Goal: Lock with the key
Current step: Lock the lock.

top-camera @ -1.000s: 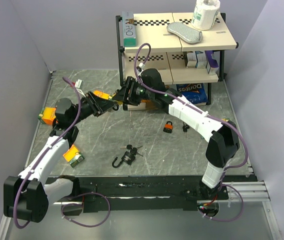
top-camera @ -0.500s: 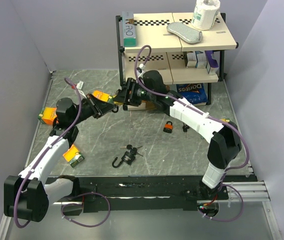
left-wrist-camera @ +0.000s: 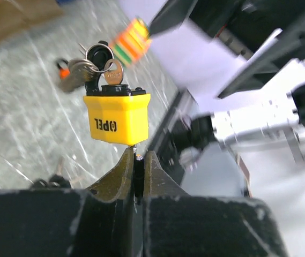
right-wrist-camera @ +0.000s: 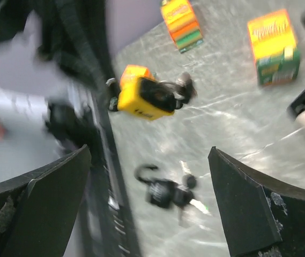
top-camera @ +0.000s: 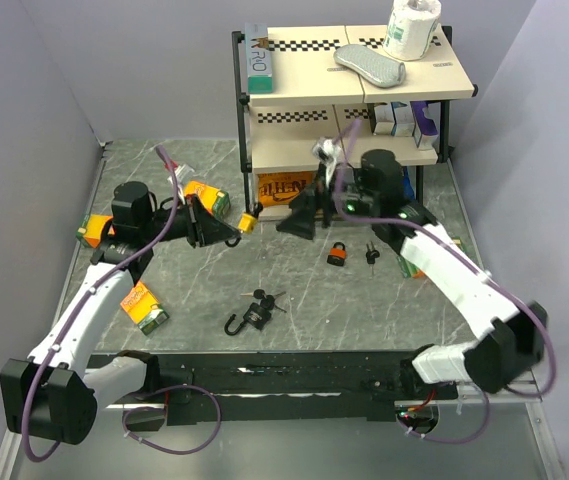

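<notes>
A yellow padlock [top-camera: 248, 221] marked OPEL [left-wrist-camera: 117, 117] hangs in the air. My left gripper [top-camera: 230, 228] is shut on the thin metal part at its near end [left-wrist-camera: 135, 156]. A bunch of keys [left-wrist-camera: 101, 69] sticks out of its far end. My right gripper [top-camera: 299, 216] is open and empty, a short way to the right of the padlock. In the right wrist view the yellow padlock [right-wrist-camera: 144, 98] shows beyond the wide-apart jaws [right-wrist-camera: 149, 151], with nothing between them.
An orange padlock [top-camera: 338, 252] and a small key [top-camera: 371, 255] lie mid-table. A black padlock with keys [top-camera: 254, 312] lies nearer the front, also in the right wrist view [right-wrist-camera: 166, 193]. Orange boxes [top-camera: 146, 306] [top-camera: 209, 196] lie on the left. A shelf rack [top-camera: 344, 100] stands at the back.
My right gripper has pulled away from the yellow padlock, to the right, and now stands open. My left gripper has carried the padlock a little toward the front.
</notes>
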You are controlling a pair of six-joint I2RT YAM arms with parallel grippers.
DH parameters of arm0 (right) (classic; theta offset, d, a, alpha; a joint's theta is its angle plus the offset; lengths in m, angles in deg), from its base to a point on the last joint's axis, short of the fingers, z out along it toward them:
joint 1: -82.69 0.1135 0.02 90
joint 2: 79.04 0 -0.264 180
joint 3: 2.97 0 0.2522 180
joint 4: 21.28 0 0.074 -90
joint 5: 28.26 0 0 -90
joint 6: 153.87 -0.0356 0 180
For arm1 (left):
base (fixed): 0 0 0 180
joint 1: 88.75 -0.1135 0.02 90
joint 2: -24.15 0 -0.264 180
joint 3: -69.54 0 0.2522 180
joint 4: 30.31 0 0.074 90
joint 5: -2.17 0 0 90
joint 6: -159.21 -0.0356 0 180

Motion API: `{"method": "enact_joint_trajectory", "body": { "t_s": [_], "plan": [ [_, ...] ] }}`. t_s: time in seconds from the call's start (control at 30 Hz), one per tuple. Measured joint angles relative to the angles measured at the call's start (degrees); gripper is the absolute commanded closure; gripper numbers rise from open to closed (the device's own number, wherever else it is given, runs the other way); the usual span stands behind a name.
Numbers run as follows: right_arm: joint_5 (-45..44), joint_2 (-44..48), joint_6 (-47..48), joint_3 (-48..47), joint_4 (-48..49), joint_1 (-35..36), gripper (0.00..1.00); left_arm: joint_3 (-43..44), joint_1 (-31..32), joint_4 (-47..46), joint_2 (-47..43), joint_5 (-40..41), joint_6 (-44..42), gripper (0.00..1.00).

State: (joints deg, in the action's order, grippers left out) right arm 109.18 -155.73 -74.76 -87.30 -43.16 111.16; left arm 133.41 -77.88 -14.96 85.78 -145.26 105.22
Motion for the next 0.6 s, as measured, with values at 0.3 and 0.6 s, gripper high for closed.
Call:
{"method": "enact_joint_trajectory", "body": {
  "t_s": [0.3,0.6],
  "plan": [
    [8.83,6.21,47.50,-5.44,-23.26,3.41,0.01,3.08,2.99,13.60,3.41,-7.19,-11.28,0.99],
    [8.96,-0.55,61.64,-8.31,-35.10,8.72,0.03,5.22,9.62,21.09,3.93,-7.30,-18.01,0.99]
  ]
}}
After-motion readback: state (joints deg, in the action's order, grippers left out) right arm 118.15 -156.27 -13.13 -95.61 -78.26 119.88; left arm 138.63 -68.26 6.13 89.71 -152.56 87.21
